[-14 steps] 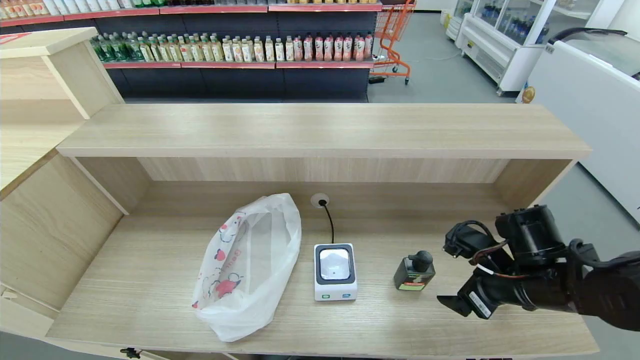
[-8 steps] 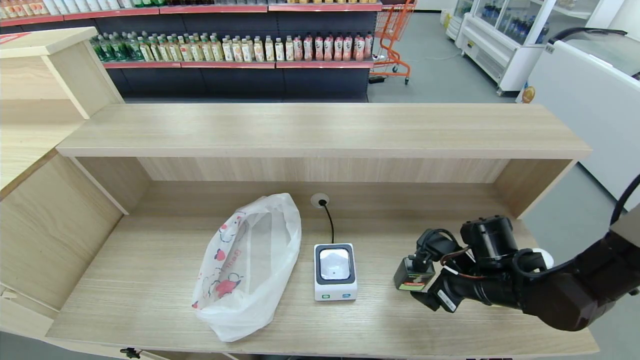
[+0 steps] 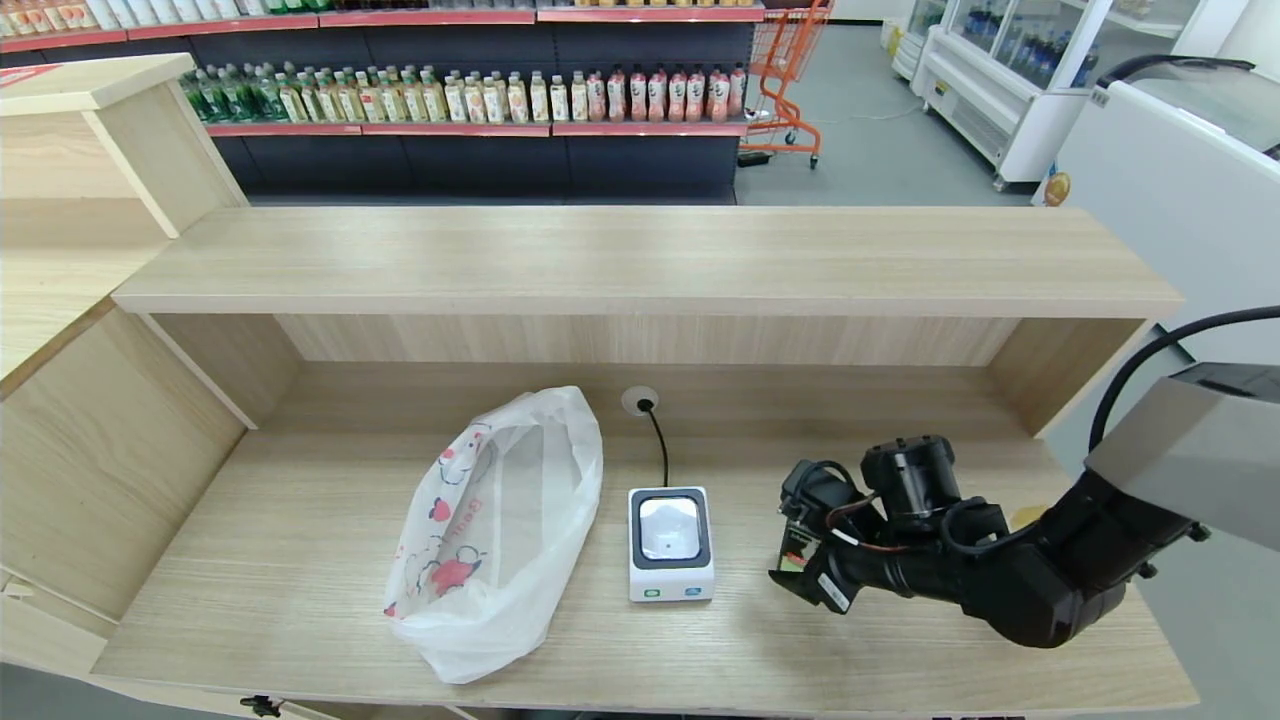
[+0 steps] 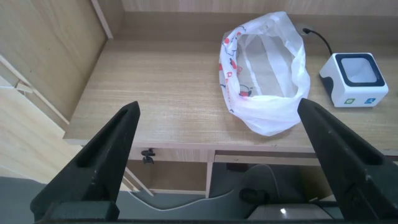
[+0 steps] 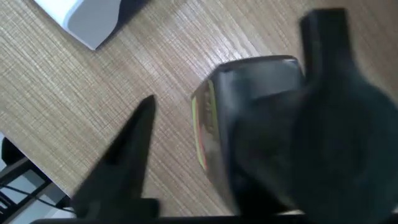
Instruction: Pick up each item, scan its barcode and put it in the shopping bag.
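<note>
Resting on the desk (image 3: pixel 300 560) just right of the scanner (image 3: pixel 670 543), the bottle (image 3: pixel 796 546) is largely masked in the head view by the right arm's wrist. Only a sliver of its dark body shows there, with the right fingers (image 3: pixel 790 582) low beside it.

The right wrist view supplies what the head view lacks. The bottle (image 5: pixel 249 124), dark with a green and red strip along one edge, lies between the right fingers (image 5: pixel 124 162), which are spread apart. One finger stands clear of the bottle, with bare desk (image 5: pixel 62 112) showing between them. The other overlaps the bottle's opposite side. That part is blurred, so contact cannot be settled, but the fingers appear not to have closed on it. A white corner of the scanner (image 5: pixel 87 18) shows nearby.

The left wrist view shows the left fingers (image 4: pixel 102 162) spread wide and holding nothing, hanging off the near edge of the desk (image 4: pixel 155 93).

The shopping bag (image 4: pixel 267 68), white and translucent with red print, lies just beside the scanner (image 4: pixel 353 78). The head view places the shopping bag (image 3: pixel 500 530) to the scanner's left. It also shows the black cable (image 3: pixel 660 445) running from the scanner to a port at the rear of the desk.
</note>
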### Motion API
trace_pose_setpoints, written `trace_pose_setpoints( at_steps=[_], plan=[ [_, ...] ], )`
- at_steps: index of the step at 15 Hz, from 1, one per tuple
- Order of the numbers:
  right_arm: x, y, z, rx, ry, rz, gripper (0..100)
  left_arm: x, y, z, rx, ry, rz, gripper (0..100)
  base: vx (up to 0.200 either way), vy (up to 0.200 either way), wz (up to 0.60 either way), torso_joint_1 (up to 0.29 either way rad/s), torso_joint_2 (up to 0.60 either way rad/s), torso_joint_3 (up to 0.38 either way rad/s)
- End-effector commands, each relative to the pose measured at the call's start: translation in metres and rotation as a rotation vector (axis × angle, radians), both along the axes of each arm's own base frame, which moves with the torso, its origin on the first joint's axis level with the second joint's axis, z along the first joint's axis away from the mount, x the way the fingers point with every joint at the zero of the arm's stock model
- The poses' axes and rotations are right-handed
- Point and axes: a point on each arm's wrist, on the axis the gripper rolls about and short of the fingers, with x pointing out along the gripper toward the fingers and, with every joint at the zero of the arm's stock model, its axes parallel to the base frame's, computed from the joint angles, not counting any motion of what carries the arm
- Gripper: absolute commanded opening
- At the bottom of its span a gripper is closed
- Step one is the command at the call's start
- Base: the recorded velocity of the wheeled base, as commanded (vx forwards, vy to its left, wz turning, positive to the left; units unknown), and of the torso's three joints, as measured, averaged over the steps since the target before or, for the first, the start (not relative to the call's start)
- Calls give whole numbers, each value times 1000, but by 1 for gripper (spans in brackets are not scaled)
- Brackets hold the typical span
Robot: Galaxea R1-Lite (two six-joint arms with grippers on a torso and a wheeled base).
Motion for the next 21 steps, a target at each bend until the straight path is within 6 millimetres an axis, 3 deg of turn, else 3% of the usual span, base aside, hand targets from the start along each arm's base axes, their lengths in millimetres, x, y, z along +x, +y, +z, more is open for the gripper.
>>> trace_pose_setpoints(
  at_steps=[1,4,7,10,13,14,16,18,21],
  plan=[
    [1,0,-2,1,6,-3,0,0,0,0,0,-1,0,100,0,0,0,0,0,0],
    [-1,-9,11,69,-14,-51,0,0,0,0,0,-1,1,100,0,0,0,0,0,0],
    [-6,-39,34,136,-41,-158,0,0,0,0,0,-1,0,100,0,0,0,0,0,0],
    [-38,-62,106,396,-153,-269,0,0,0,0,0,-1,0,100,0,0,0,0,0,0],
    [-73,-71,139,393,-385,-191,0,0,0,0,0,-1,0,100,0,0,0,0,0,0],
    [-74,-71,140,390,-400,-184,0,0,0,0,0,-1,1,100,0,0,0,0,0,0],
    [-98,-73,149,326,-686,137,0,0,0,0,0,-1,0,100,0,0,0,0,0,0],
    [-101,-81,147,185,-834,471,0,0,0,0,0,-1,1,100,0,0,0,0,0,0],
    [-98,-76,120,-68,-1010,906,0,0,0,0,0,-1,0,100,0,0,0,0,0,0]
  ],
)
